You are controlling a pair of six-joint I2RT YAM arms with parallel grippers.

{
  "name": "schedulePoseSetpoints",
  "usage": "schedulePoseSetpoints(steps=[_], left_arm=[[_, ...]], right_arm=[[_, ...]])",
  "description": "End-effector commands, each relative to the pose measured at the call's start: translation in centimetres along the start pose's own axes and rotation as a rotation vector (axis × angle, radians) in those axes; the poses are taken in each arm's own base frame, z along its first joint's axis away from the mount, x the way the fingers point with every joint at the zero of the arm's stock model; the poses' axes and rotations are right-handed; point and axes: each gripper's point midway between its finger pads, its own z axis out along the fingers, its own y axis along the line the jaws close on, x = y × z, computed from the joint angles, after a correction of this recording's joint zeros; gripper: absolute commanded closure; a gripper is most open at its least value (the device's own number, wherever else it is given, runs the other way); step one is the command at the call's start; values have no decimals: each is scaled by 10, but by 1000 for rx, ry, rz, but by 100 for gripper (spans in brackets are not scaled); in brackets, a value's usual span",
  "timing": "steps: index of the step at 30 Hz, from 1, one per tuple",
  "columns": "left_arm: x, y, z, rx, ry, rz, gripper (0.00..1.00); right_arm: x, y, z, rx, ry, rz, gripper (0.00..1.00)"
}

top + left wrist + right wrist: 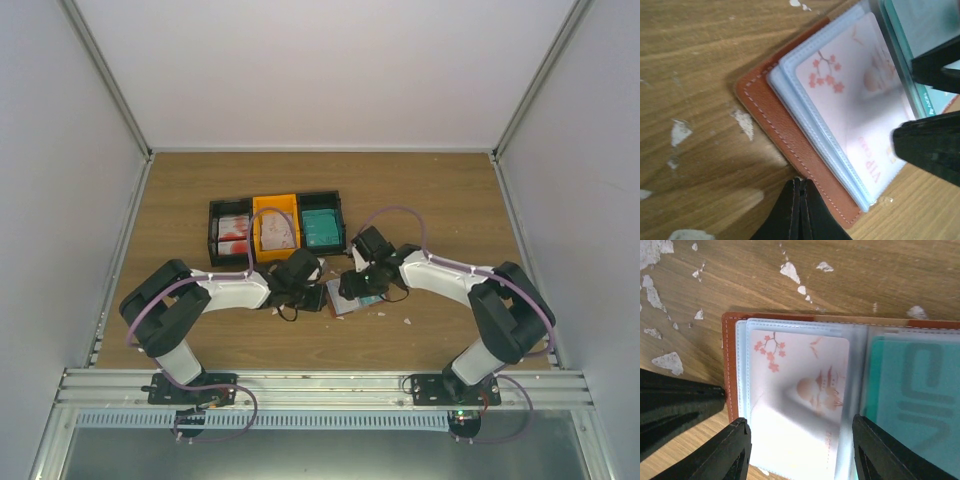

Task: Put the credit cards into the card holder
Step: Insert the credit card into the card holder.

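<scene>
The reddish-brown card holder (782, 130) lies open on the wood, its clear pockets up. A pale pink card (800, 385) with blossoms sits in the left pocket, and a teal card (920, 400) in the right one. My right gripper (800, 445) is open, with one finger on each side of the pink card. Shut, my left gripper (801, 182) has its tips against the holder's stitched edge. In the top view both grippers, left (320, 297) and right (355, 290), meet over the holder (347, 304). More cards lie in the bins: red (233, 240), pinkish (277, 233), teal (322, 228).
A joined row of bins, black (214, 232), orange (276, 203) and black (341, 222), stands just behind the grippers. Small white scraps (790, 271) dot the wood around the holder. Grey walls enclose the table on three sides.
</scene>
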Motion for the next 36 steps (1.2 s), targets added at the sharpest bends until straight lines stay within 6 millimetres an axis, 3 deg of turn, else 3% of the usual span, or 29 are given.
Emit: schedulePoseSetpoints(steps=[1, 9, 16, 21, 25, 29, 36], left_arm=[[-21, 12, -12, -73, -73, 13, 100], [-32, 22, -23, -81, -109, -9, 100], [-30, 19, -20, -55, -97, -35, 92], [-31, 19, -21, -49, -102, -45, 86], [-30, 27, -26, -86, -116, -69, 83], [-35, 35, -42, -119, -170, -94, 79], [-40, 37, -61, -102, -232, -130, 75]], right_arm=[[-15, 0, -21, 60, -73, 2, 43], [-11, -3, -19, 79, -56, -1, 45], [0, -14, -19, 136, -23, 1, 49], [24, 12, -2, 13, 80, -66, 48], [31, 26, 9, -20, 115, -75, 48], [23, 40, 12, -63, 100, -59, 48], [-10, 70, 10, -169, 18, 11, 46]])
